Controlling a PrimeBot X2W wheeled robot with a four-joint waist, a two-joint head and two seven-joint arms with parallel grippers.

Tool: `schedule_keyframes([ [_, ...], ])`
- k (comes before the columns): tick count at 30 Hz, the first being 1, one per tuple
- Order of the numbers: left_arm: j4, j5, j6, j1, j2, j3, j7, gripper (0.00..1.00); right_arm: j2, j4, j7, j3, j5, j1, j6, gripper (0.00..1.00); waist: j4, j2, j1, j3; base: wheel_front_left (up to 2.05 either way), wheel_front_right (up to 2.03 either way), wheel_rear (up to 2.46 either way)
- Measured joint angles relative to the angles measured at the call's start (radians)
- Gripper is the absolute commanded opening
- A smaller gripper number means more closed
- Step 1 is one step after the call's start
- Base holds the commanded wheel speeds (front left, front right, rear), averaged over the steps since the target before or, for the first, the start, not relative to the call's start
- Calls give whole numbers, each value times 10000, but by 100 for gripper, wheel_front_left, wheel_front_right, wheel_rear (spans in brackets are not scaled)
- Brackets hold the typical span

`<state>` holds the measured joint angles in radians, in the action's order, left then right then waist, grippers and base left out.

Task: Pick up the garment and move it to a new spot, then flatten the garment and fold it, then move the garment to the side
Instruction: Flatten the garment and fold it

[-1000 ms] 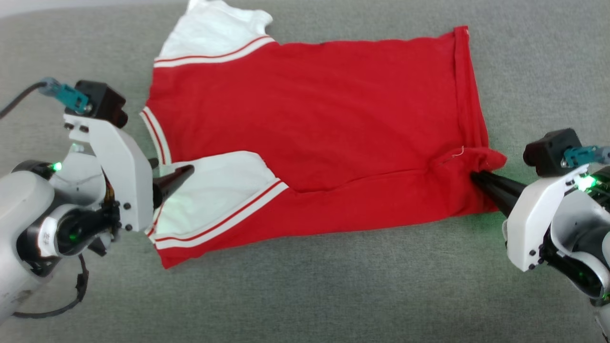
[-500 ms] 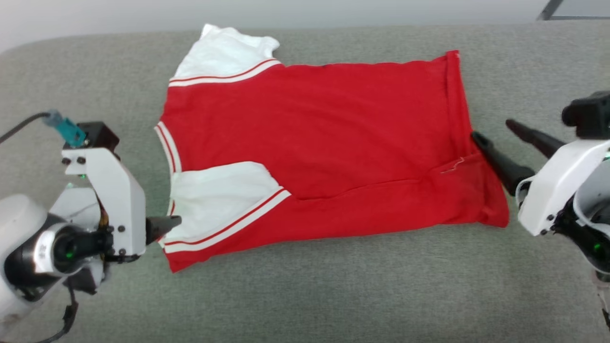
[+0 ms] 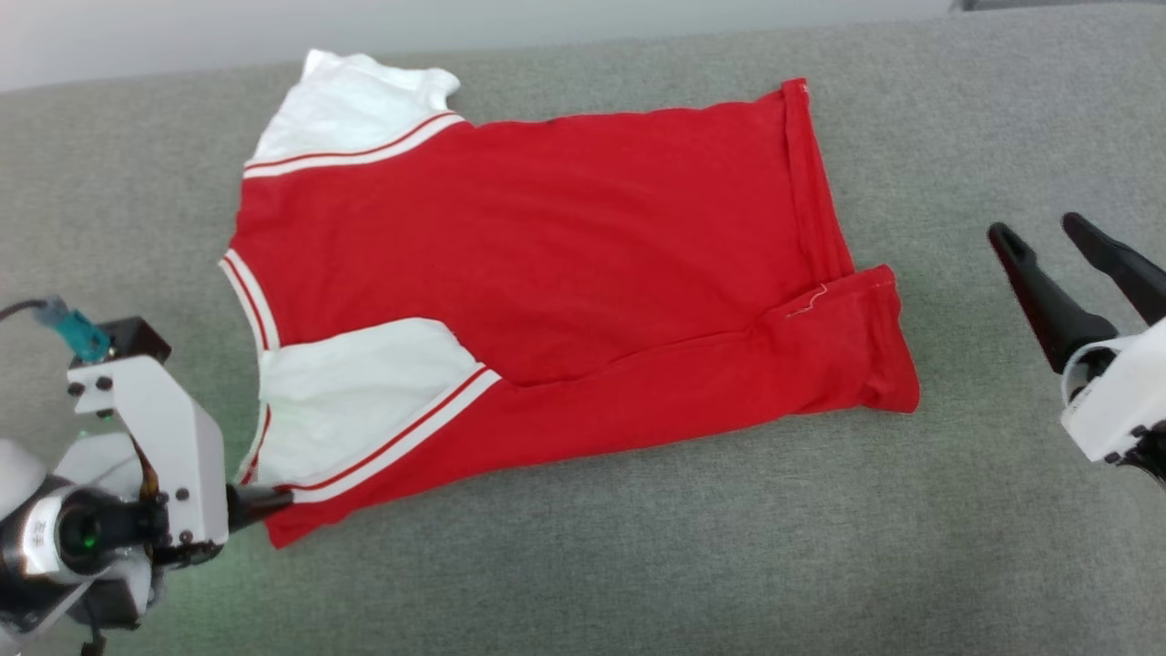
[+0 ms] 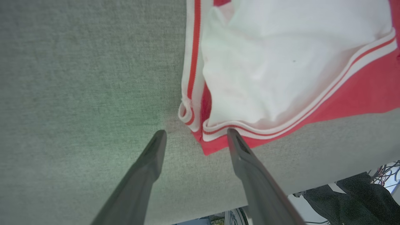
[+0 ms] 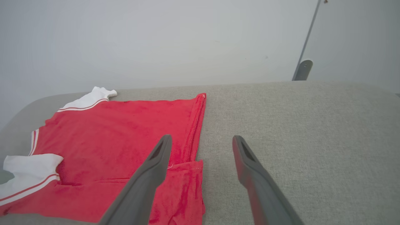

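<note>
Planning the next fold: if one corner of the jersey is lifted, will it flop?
Likely floppy: the jersey lies limp, its near edge folded over. Probably light, since the cloth looks thin. It may drag rather than slide on the textured grey surface.

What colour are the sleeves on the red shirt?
White, with red-and-white striped edges. The near sleeve shows best in the left wrist view.

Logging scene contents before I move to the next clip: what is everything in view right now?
garment: one, red with white sleeves and red-white striped trim, lying partly folded on the surface.
fabric surface: one, grey, under the garment.
wall: one, pale, behind the surface.
pole: one, grey, past the surface's far edge.
left hand: one, dark-fingered, open, at the garment's near sleeve-end corner.
right hand: one, dark-fingered, open, apart from the garment's hem end.
</note>
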<state>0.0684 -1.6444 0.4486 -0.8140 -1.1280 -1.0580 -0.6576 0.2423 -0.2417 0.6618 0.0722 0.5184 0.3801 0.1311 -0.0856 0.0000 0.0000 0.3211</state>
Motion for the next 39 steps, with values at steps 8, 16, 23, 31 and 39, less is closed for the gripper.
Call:
schedule_keyframes([
  [8, -623, 276, -355, 255, 35, -186, 339, 100, -518, -754, 357, 554, -21, -528, 0, 100, -253, 0, 0, 284, 0, 0, 0],
  [16, -1373, -105, -911, 537, 359, 12, 612, 100, -784, -1187, 1103, 721, 2, -848, 0, 100, -382, 0, -1, 485, 0, 0, 0],
  [23, -1670, -184, -1421, 437, 686, 144, 727, 0, -535, -1221, 2917, 334, -21, -1097, 0, 100, -244, 0, -1, 645, 0, 0, 0],
  [31, -1933, 36, -1724, 155, 1095, 134, 696, 0, -476, -261, 4084, -299, -594, -524, 0, 100, 55, 0, 0, 921, 0, 0, 0],
  [39, -2176, 270, -2006, -160, 1582, 79, 665, 0, -351, 1124, 4477, -502, -1124, 309, 0, 100, 476, 0, -1, 1175, 0, 0, 0],
])
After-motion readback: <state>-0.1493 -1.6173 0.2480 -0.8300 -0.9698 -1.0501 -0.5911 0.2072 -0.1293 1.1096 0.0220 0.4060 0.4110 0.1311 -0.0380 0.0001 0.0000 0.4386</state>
